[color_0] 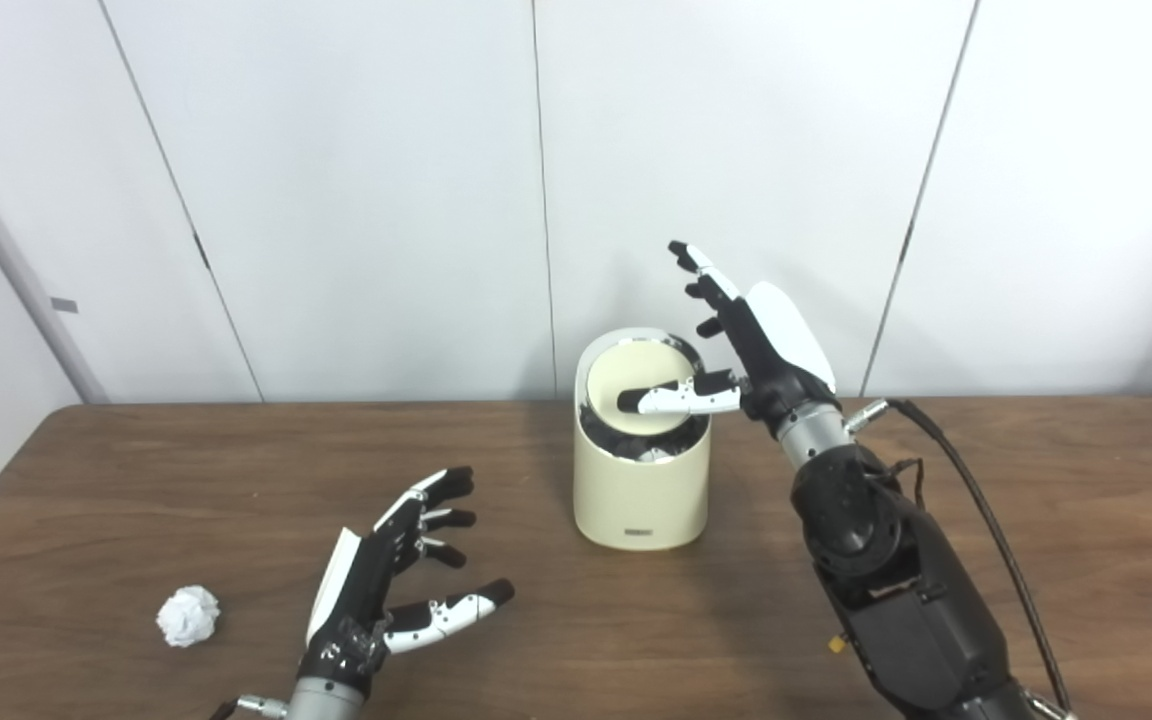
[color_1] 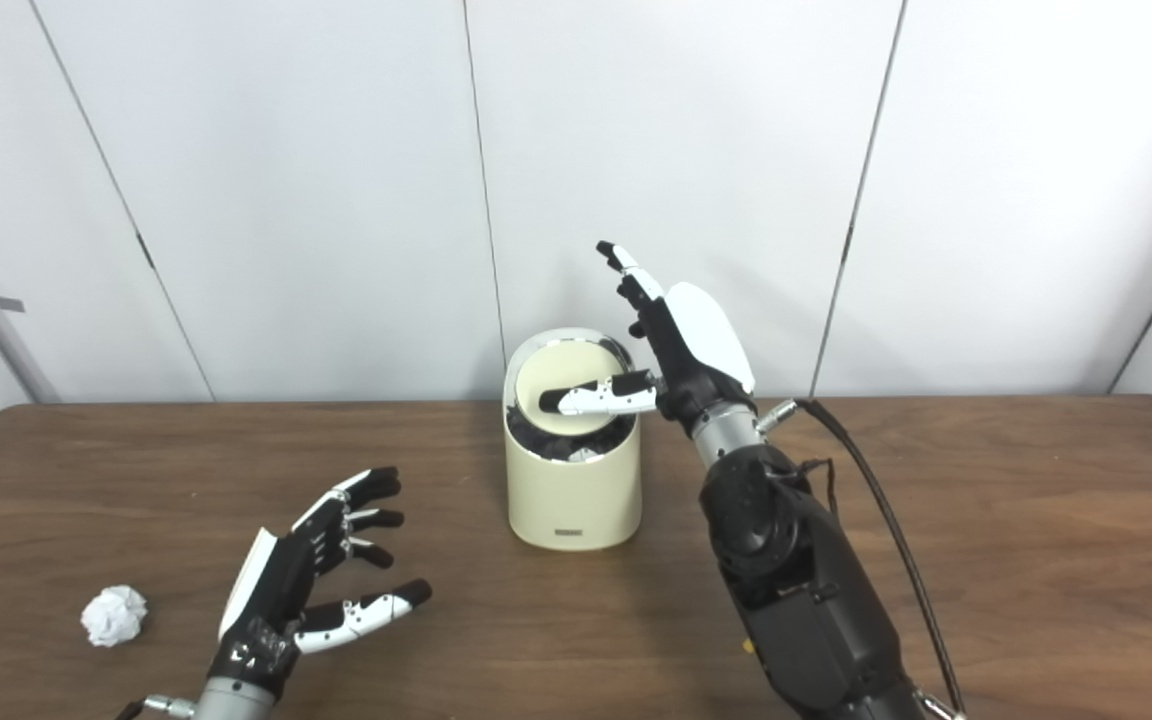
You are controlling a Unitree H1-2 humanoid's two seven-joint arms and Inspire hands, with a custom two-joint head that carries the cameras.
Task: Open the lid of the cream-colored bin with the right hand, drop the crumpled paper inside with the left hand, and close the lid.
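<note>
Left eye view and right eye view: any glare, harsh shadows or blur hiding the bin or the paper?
Left eye view: even, soft light; the cream-colored bin casts only a faint shadow on the table; slight softness overall. Right eye view: same lighting, the crumpled paper bright but not blown out, both hands sharp enough, no glare.

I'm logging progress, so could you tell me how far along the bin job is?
Done: nothing complete. In hand: right robot hand thumb presses the lid, tilted partly open on the cream bin. Left: crumpled paper lies on the table beside the open, empty left robot hand; drop, close.
</note>
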